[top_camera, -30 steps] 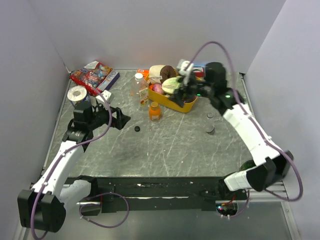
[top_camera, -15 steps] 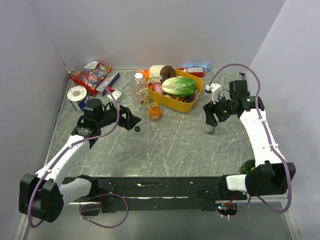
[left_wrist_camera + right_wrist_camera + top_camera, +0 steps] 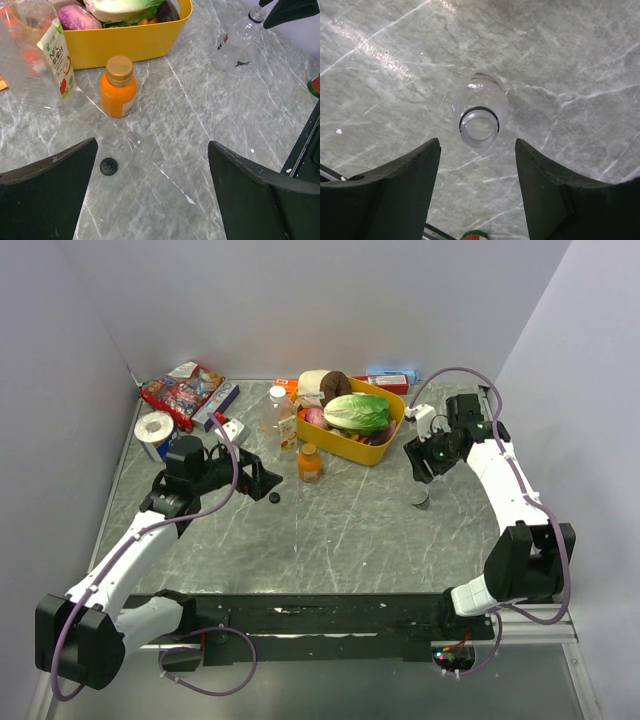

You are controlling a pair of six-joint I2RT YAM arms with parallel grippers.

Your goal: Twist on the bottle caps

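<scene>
A small black cap (image 3: 108, 166) lies flat on the marble table, just inside the left finger of my open left gripper (image 3: 152, 145); from above, the cap (image 3: 274, 497) sits right at that gripper (image 3: 255, 480). The orange bottle (image 3: 118, 87) stands upright with its gold cap (image 3: 119, 67) on it. Beside it stands a clear bottle with a green-marked label (image 3: 278, 420), white cap (image 3: 278, 393) on top. My right gripper (image 3: 477, 142) hovers open over the uncapped clear greyish bottle (image 3: 479, 125), which stands upright (image 3: 421, 498). Nothing is between either gripper's fingers.
A yellow basket (image 3: 385, 445) holding a cabbage and other produce stands at the back centre. Snack packets (image 3: 185, 390) and a tape roll (image 3: 155, 427) lie at the back left. A black rail (image 3: 330, 610) runs along the near edge. Walls close in on three sides.
The right arm swung from over the basket to above the clear greyish bottle, its jaws narrowing. The left gripper slid right to the black cap.
</scene>
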